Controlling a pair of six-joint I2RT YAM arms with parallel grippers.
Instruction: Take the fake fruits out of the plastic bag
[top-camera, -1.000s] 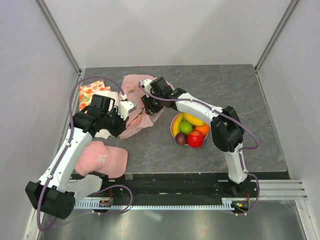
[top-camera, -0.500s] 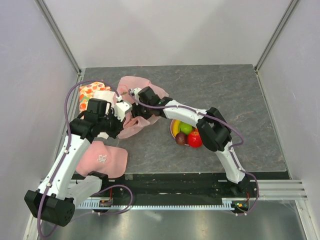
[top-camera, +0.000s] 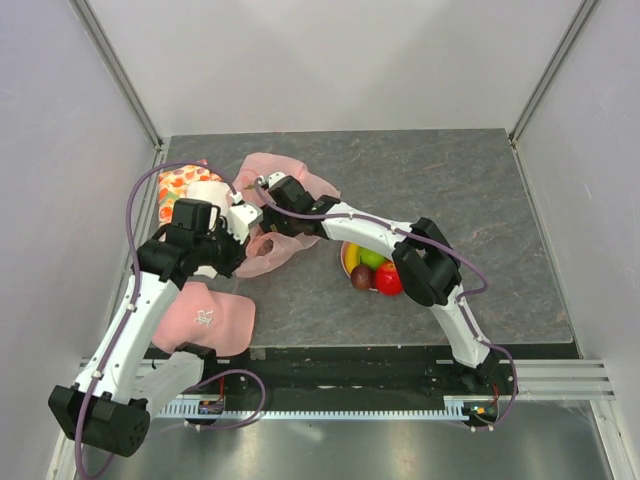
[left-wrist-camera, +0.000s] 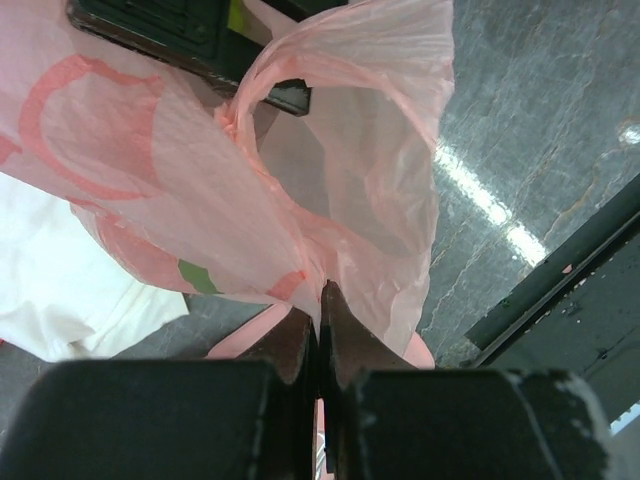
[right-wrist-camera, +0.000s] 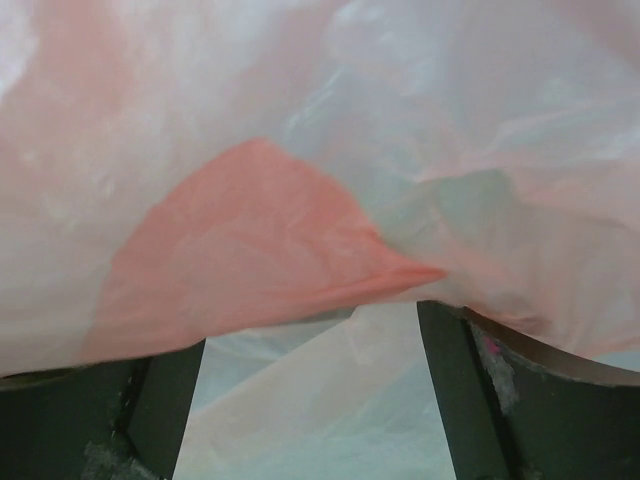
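Shows, from above, a grey stone-patterned desk (top-camera: 480, 200) with two white-and-black robot arms reaching toward its back left. Centres on the plastic bag (top-camera: 300, 178), pale pink and crumpled, lying there between both arms. Pinches a fold of the bag's film tight in the left hand (left-wrist-camera: 320, 300), fingers closed flat together, film bunched above them, one handle loop standing open. Presses the right hand (right-wrist-camera: 310, 345) into the folds of the bag at its far side, fingers spread wide and gripping nothing, thin film draped across the gap.

Risks, as a judgement from this view:
- Tearing the thin film, from the spread right fingers snagging it against the opposite pull of the left pinch.
- Closing on film alone instead of fruit, with nothing solid visible between the right fingers.
- Dragging the whole bag across the desk on a slipping or over-strong pull.
- Knocking the plate with the right forearm, passing just above it.

Containers:
- Pink plate (top-camera: 345, 262) near the desk's middle, partly hidden under the right arm, holding the fake fruits (top-camera: 372, 268): yellow banana (top-camera: 351, 254), green apple (top-camera: 372, 258), dark plum (top-camera: 360, 278) and red apple (top-camera: 389, 280), packed touching one another.
- Inside the bag, no fruit clearly visible; only a small green patch behind the film in the left wrist view, impossible to identify.

Near the bag, a fruit-printed cloth (top-camera: 178, 186) at far left and a pink cap with a logo (top-camera: 205, 316) toward the near edge.
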